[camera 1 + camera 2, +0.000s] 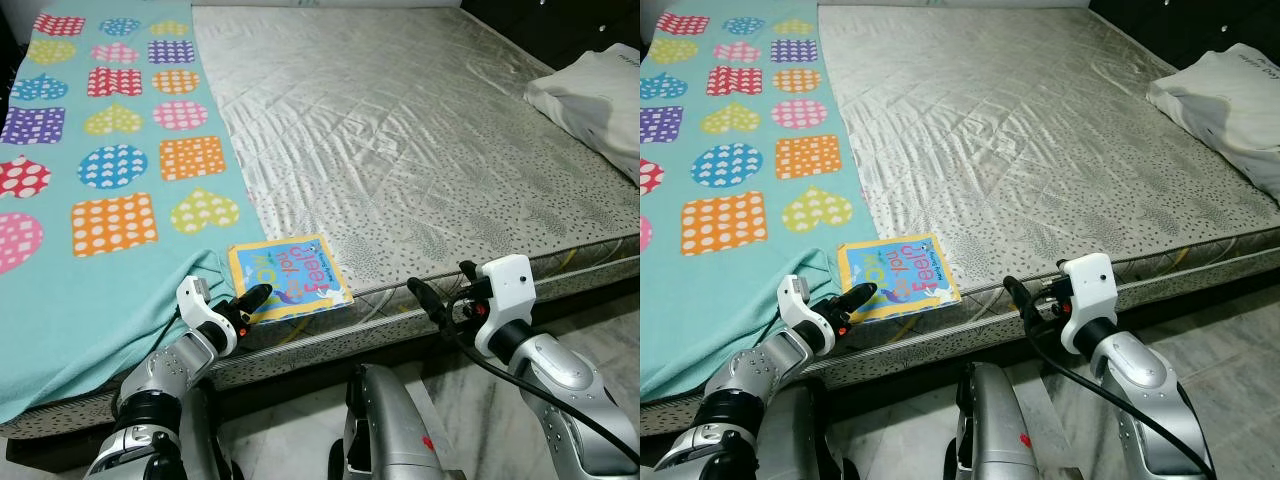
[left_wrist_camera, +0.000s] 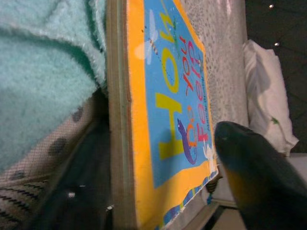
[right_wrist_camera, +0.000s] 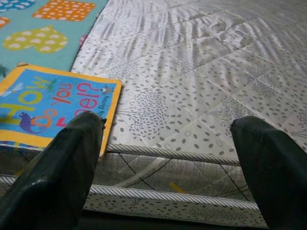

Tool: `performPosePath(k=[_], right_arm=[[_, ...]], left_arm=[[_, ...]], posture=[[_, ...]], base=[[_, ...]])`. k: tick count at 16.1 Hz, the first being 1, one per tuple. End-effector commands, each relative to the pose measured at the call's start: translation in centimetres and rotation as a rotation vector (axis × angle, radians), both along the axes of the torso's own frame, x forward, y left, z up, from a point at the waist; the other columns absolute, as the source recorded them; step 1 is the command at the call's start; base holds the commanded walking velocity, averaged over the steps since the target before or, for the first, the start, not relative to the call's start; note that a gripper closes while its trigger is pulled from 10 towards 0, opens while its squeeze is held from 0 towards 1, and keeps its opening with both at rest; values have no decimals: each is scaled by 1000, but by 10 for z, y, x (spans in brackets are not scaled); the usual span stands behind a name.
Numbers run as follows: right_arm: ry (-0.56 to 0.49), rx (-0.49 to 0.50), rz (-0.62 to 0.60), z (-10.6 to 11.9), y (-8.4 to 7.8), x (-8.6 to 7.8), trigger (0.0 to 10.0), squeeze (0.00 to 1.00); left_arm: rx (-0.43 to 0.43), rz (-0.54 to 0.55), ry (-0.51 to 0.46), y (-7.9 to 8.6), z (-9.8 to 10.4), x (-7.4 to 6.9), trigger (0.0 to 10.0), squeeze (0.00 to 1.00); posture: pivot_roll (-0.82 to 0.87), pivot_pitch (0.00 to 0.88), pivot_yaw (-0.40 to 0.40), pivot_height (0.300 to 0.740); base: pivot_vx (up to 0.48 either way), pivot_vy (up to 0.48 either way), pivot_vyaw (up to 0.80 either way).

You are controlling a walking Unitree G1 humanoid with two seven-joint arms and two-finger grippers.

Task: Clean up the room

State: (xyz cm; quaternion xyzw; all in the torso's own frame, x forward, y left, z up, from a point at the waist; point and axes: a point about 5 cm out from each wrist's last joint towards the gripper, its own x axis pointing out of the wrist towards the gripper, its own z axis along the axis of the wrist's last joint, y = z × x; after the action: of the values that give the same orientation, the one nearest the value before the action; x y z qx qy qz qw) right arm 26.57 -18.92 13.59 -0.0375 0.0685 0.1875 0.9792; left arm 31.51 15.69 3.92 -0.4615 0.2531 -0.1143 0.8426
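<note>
book [image 1: 289, 277] on mattress [image 1: 420, 150] edge, blanket [image 1: 90, 200] left, pillow [image 1: 595, 95] right

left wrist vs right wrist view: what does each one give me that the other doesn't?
Left wrist view: the book's thick side edge seen close up, the fleecy teal blanket against it, the white pillow in the background, and one fingertip of the left end effector at the book's near edge.

Right wrist view: the blanket's heart and square patches, the bare quilted mattress and its side piping, and the open right end effector short of the bed.

Both: the "How Do You Feel?" book.
</note>
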Motion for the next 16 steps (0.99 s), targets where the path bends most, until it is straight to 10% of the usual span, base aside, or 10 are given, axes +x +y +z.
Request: performPosePath(k=[1,7,16], right_arm=[[-8,6,8,5,1,-1,10000,0],[113,137,292,4,27,-19,10000,0],[94,125,268,8,52,-21,10000,0]], left_arm=[[-39,-16,2,-6,-1,0,0,0],[-77,-6,-22,-3,1,4,0,0],[-105,15,-28,0,2,6,0,0]], posture=[[-248,100,-96,517],[-245,93,-94,517],[-239,93,-88,517]], base=[[0,0,0],[0,0,0],[0,0,0]])
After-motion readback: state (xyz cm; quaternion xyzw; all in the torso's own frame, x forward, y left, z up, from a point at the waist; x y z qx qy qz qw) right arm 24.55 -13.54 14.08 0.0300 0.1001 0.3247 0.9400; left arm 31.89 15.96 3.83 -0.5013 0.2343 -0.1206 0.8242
